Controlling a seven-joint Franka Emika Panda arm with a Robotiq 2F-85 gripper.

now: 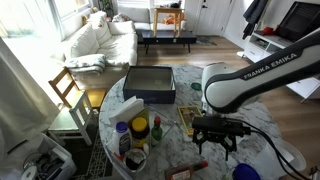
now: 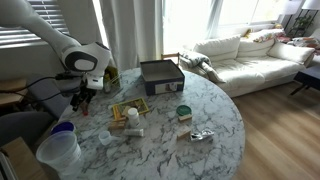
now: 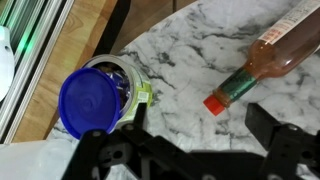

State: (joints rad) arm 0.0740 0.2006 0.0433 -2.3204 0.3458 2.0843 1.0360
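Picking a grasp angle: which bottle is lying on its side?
The red-capped sauce bottle in the wrist view, flat on the marble table by the blue-lidded jar. The bottles across the table stand upright.

"FRANKA EMIKA" stands in dark capitals on the white robot arm [image 1: 262, 68], at three o'clock in an exterior view; the bottle [image 3: 265, 58] label, at one o'clock in the wrist view, is unreadable
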